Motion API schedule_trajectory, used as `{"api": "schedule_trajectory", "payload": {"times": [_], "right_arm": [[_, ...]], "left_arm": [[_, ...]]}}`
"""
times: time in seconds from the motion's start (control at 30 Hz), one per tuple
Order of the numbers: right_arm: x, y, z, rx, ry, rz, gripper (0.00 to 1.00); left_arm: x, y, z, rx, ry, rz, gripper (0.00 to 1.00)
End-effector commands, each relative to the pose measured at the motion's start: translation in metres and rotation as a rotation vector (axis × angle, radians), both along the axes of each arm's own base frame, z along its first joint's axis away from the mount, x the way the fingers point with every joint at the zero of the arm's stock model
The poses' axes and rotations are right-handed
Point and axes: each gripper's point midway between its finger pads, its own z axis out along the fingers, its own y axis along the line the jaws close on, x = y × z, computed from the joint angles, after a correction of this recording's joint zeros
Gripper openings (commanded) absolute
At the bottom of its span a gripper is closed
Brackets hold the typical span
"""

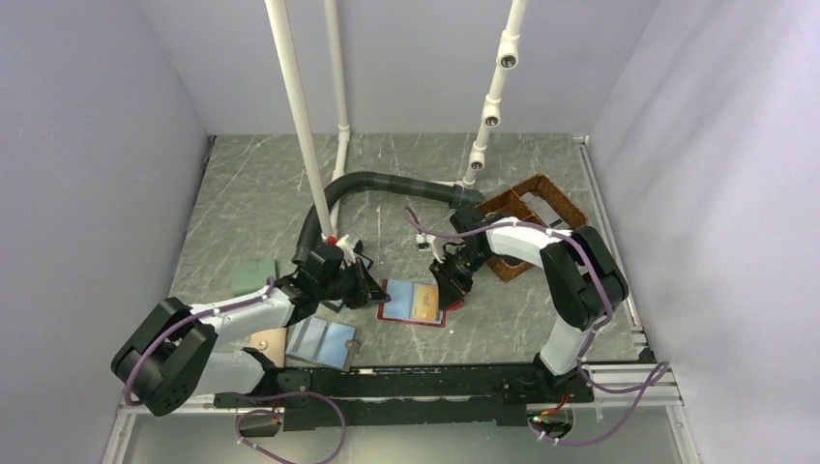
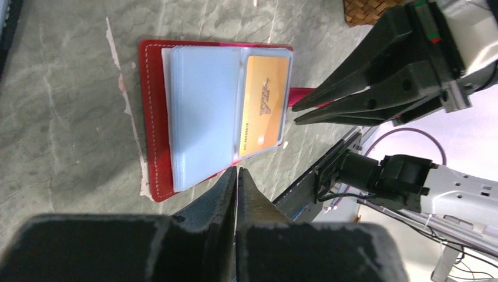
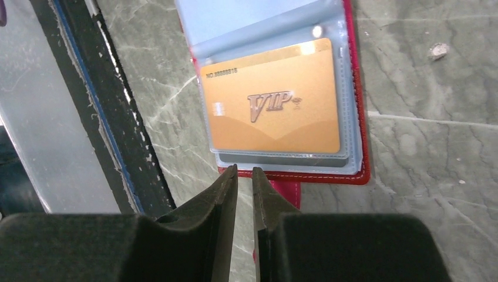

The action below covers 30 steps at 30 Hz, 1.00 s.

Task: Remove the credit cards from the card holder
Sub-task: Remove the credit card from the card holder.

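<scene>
- Two grippers close in on the card holder (image 2: 154,117), which lies open and flat on the table (image 1: 251,193) between them, near the front rail.
- The holder's red cover frames a stack of clear plastic sleeves (image 2: 205,106); the sleeves on one half look pale blue-grey.
- One gold VIP card (image 3: 273,100) sits inside the sleeve on the other half. The right wrist view shows the edge of a grey card (image 3: 282,159) beneath it.
- The left gripper (image 2: 236,171) has its fingers pressed together with nothing between them. Its tips are just beside the holder's edge by the blue-grey sleeves; whether they touch it cannot be told.
- The right gripper (image 3: 244,171) shows a slim gap between its fingers and holds nothing. Its tips hang just off the holder's edge below the gold card, beside the red pull tab (image 3: 292,194).
- A grey-blue folding wallet (image 1: 321,343) lies by the left arm, and a brown woven tray (image 1: 527,208) sits behind the right arm.
</scene>
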Motion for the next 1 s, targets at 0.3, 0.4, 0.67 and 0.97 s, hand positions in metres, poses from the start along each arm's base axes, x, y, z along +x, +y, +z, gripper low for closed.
{"api": "schedule_trajectory", "payload": {"times": [0.3, 0.4, 0.67, 0.97], "right_arm": [[0.045, 0.006, -0.019, -0.156, -0.074, -0.122, 0.13], [0.060, 0.009, -0.020, -0.177, -0.106, -0.147, 0.13], [0.044, 0.027, -0.007, -0.076, -0.027, -0.099, 0.15], [0.020, 0.029, -0.004, -0.017, 0.056, -0.085, 0.18]], "left_arm": [[0.007, -0.045, 0.003, -0.110, -0.009, -0.064, 0.19], [0.007, -0.049, -0.005, -0.098, 0.025, -0.072, 0.24], [0.014, -0.056, -0.010, -0.071, 0.040, -0.085, 0.29], [0.015, -0.055, -0.026, -0.032, 0.100, -0.059, 0.37]]}}
